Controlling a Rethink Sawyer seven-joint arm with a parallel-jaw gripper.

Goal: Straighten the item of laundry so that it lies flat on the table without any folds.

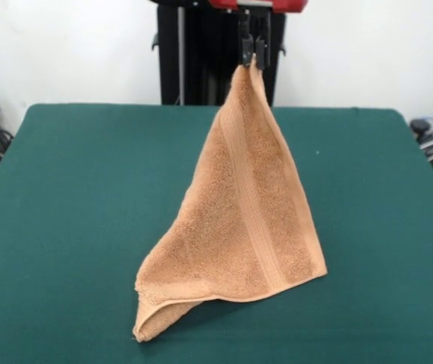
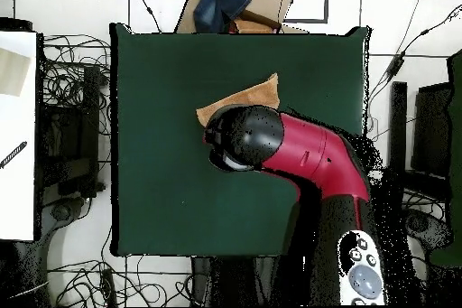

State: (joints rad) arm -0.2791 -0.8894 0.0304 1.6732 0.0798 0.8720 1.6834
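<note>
A peach-orange terry-cloth towel (image 1: 239, 227) hangs by one corner from the black gripper (image 1: 252, 54) of a red and black robot arm (image 2: 302, 151), its jaws clamped together on the pinched tip of the cloth. The looped, nubby fabric falls in a tall triangle, narrow at the top and widening toward the dark green felt-like table (image 1: 64, 227). A flat woven band runs down the towel from the held corner to the lower hem, smoother than the pile on either side. The lower edge rests on the table, one corner jutting out at the right side of the front view, the other doubled under in a soft fold at the lower left, where a rounded hem shows. The towel's foot sits near the table's middle, toward the front edge in the front view. From overhead, the arm's rounded black end and glossy red shell cover most of the cloth; only a pointed orange wedge (image 2: 244, 98) shows beyond it on the matte green top.
</note>
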